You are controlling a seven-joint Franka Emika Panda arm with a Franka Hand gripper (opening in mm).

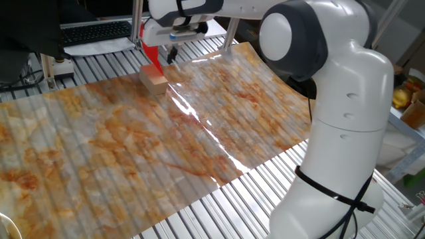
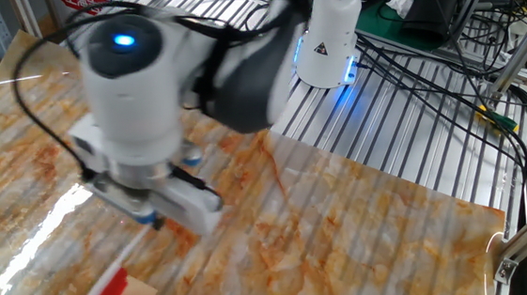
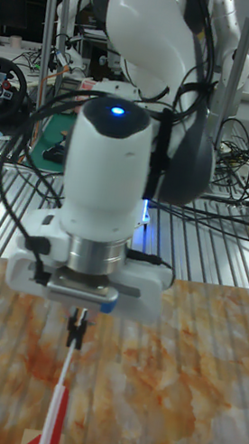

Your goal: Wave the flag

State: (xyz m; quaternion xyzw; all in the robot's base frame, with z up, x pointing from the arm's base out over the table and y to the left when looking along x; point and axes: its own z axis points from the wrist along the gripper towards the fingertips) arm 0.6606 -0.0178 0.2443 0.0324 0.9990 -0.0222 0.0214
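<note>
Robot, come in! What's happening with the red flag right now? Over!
End effector shut on the end of the flag's white stick. The flag hanging from its stick, a separate wooden block resting on the orange-marbled sheet. Nothing in the way. Over.

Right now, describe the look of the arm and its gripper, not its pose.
The arm is glossy white with rounded shells and dark grey joint caps. A blue light glows on the wrist in the tall fixed view, above a silver ring. Black cables run along the links, and a thin black cable wraps the base. The gripper has a wide white body and slim dark fingers.
</note>
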